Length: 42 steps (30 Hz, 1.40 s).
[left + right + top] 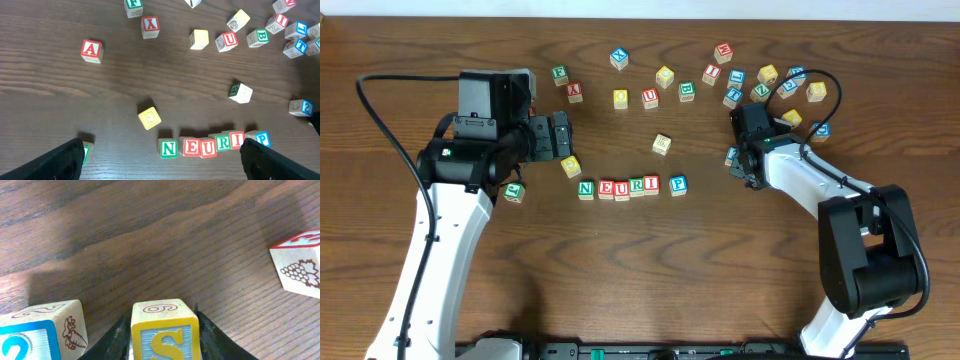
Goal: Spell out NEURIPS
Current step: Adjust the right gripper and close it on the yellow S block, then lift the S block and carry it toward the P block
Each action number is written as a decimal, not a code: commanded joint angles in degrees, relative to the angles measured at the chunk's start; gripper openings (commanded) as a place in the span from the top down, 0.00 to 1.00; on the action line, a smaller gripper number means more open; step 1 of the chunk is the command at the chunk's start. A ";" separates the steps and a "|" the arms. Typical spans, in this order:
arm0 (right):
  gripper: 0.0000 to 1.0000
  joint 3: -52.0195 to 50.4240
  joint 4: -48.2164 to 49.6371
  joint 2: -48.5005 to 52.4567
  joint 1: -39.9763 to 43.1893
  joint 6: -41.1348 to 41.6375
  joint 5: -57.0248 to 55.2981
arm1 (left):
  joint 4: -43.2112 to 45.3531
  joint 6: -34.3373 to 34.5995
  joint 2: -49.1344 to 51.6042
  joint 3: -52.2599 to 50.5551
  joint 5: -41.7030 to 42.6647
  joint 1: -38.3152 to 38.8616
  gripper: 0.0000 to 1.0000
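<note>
While row (630, 187) reads NEURIP: S (165, 340) lacking, well right of P (678, 185).
Right gripper (160, 314): flanks S closely; clamped or not, cannot tell.
Left gripper (560, 135): wide open, empty.
Nearer arm: right.

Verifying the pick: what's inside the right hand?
The S cube sits inside the right hand, between its fingers, yellow S facing the wrist camera. Its underside and finger contact are hidden, so a firm grip can't be confirmed.

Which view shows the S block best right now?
Right wrist: the S block fills the foreground between the fingers of the right gripper. Overhead, that gripper mostly hides it; the left wrist view misses it.
</note>
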State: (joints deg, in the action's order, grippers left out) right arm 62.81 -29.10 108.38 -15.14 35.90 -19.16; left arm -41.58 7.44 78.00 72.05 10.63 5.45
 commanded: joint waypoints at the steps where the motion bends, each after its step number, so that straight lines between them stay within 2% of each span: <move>1: 0.65 0.57 -0.07 0.70 -0.17 -0.83 -0.17 | 0.02 -0.33 -0.52 1.31 0.33 -0.09 0.02; 18: 0.67 3.96 -2.36 0.70 0.20 -2.14 -0.20 | 0.00 -0.33 -0.52 1.31 0.33 -0.09 0.02; 23: 0.74 4.04 -2.99 0.70 0.20 -2.08 -0.20 | 0.00 -0.33 -0.52 1.31 0.33 -0.09 0.02; 42: 0.78 4.07 -3.48 0.70 0.20 -2.10 -0.17 | 0.02 -0.33 -0.52 1.31 0.33 -0.09 0.02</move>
State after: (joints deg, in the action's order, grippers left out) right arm 66.06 -32.14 108.38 -15.11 34.06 -19.03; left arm -41.58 7.44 78.00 72.05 10.63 5.45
